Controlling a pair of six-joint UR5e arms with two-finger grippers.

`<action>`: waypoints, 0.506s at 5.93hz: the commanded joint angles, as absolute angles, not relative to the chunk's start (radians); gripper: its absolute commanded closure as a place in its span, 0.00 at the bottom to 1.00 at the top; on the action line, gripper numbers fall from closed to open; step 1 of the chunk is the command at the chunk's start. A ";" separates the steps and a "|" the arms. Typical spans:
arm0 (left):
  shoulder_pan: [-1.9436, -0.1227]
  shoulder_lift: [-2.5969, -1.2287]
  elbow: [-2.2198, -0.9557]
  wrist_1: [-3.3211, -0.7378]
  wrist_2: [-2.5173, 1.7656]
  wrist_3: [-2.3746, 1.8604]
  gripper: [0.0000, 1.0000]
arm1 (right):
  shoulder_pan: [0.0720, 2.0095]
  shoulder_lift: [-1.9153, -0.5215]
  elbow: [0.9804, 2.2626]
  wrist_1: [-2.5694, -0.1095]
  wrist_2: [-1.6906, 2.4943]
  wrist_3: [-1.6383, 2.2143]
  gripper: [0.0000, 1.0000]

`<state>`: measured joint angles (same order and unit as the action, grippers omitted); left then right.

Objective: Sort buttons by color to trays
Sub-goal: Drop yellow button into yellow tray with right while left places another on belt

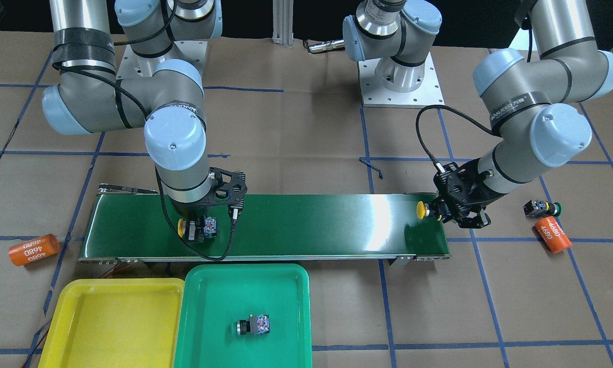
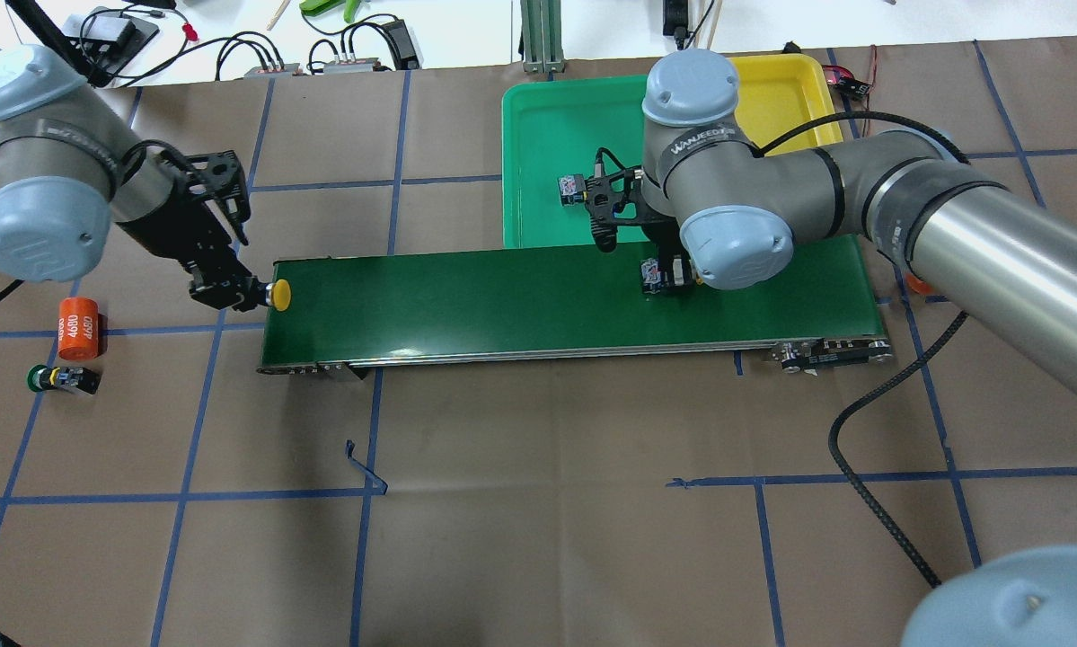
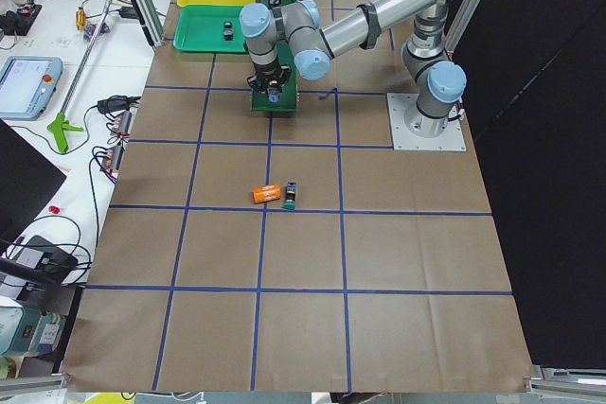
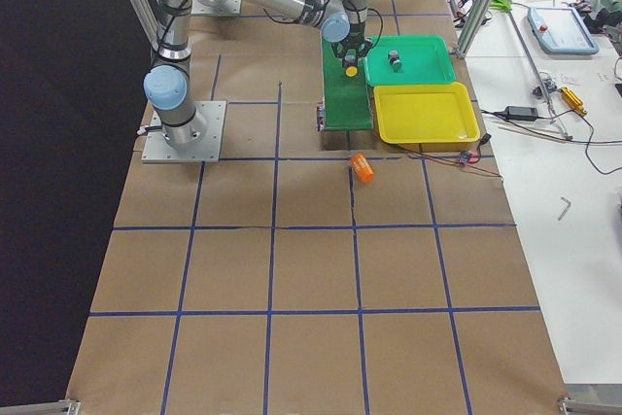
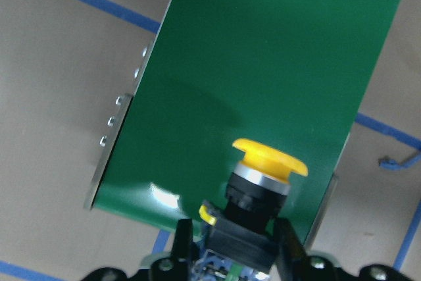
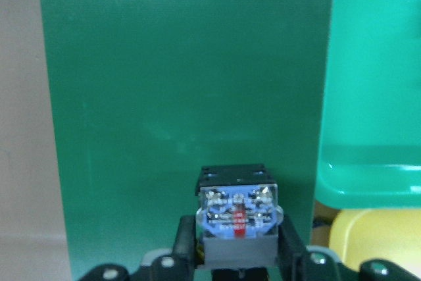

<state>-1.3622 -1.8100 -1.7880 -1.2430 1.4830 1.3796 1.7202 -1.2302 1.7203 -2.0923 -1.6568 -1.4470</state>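
My left gripper point(image 2: 252, 293) is shut on a yellow-capped button point(image 2: 278, 294) at the left end of the conveyor; in the left wrist view the button point(image 5: 266, 170) sits between the fingers, cap forward. My right gripper point(image 1: 204, 228) is shut on a second yellow-capped button point(image 1: 182, 228), low over the belt near the trays; the right wrist view shows that button's body point(image 6: 237, 210). Another button point(image 1: 253, 325) lies in the green tray point(image 1: 245, 269). The yellow tray point(image 1: 122, 284) holds nothing. A green-capped button point(image 1: 543, 208) lies on the table.
The long dark-green conveyor belt point(image 1: 311, 225) runs across the middle. One orange "4680" cylinder point(image 1: 555, 234) lies beside the green-capped button, another point(image 1: 33, 250) by the belt's other end. The two trays stand side by side against the belt. Cables trail from both wrists.
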 commanded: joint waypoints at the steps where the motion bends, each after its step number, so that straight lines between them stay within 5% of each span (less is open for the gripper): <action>1: -1.425 -1.847 -1.796 -1.230 1.482 1.330 0.97 | 1.625 -1.261 1.691 -2.103 -1.658 -1.556 0.92; 2: -1.431 -1.853 -1.799 -1.229 1.482 1.330 0.87 | 1.567 -1.228 1.630 -2.114 -1.643 -1.616 0.91; 3: -1.427 -1.845 -1.799 -1.230 1.486 1.341 0.03 | 1.543 -1.145 1.553 -2.129 -1.629 -1.634 0.91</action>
<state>-1.4267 -1.8475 -1.7980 -1.2301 1.4833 1.3341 1.5770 -1.2088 1.6205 -2.1155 -1.6424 -1.6034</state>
